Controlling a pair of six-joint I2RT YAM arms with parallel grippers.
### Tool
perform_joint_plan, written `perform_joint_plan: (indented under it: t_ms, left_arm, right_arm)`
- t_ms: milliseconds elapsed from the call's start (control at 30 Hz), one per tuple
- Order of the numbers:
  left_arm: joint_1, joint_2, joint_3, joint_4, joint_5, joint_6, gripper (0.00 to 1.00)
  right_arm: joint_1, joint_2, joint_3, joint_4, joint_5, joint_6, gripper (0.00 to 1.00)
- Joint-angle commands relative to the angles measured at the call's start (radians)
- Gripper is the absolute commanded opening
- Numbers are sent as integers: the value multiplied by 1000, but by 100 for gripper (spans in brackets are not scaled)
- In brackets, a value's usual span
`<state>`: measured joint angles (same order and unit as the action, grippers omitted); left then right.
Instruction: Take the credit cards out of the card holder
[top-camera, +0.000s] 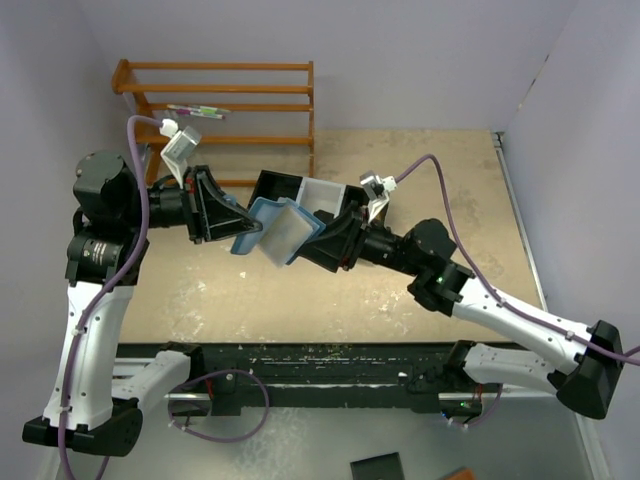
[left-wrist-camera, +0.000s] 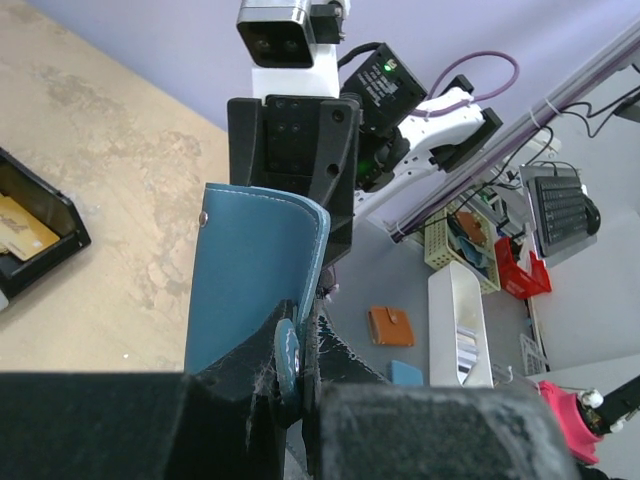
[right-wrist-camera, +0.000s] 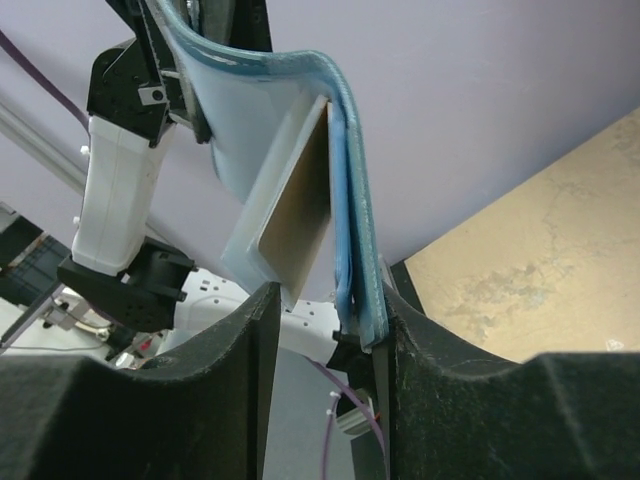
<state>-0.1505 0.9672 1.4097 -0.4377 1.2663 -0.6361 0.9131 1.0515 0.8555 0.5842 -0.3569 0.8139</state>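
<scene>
Left fingers (left-wrist-camera: 420, 430) pinch the card holder (left-wrist-camera: 255, 280), tan card (right-wrist-camera: 300, 200) sticking out

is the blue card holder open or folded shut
Open. The card holder is spread in a V with its two flaps apart. The right wrist view shows its inside exposed, with a gold-tan card tucked in it.

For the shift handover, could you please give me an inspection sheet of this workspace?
Surface: tan table, mottled.
Job's things: blue card holder held aloft between the arms; gold-tan card protruding from its pocket.
Clutter: black-and-white tray behind, a tan card inside.
Tools: left tool shut on the holder; right tool astride holder edge and card, grip unclear.
Cables: purple cables along both arms, no snag seen.
Surroundings: wooden rack, back left.
</scene>
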Motion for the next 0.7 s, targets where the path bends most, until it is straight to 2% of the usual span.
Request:
perform_joint_plan:
  t_ms: [0,133,200,267,433,533,667]
  left_arm:
    - [0,-4,32,-139,-27,169,0]
    - [1,-2,37,-205,-69,268,0]
    - [0,-2,40,-221,-74,290,0]
    - [0,-3,43,-223,-69,287,0]
    - [0,-11,46,-201,-53,260,0]
    - [0,-13,48,-192,-49,248,0]
    - [0,-14,50,-185,-48,238,0]
  right_arm:
    - [20,18,56,115,38,40,43]
    - [46,34,87,32,126,37,40]
    - [55,37,104,-36,191,27,44]
    - [63,36,114,-90,253,17,46]
    - [80,44,143,-205,369,-1,42]
    - [91,56,143,-212,372,-7,37]
    - [99,73,183,-220,373,-7,37]
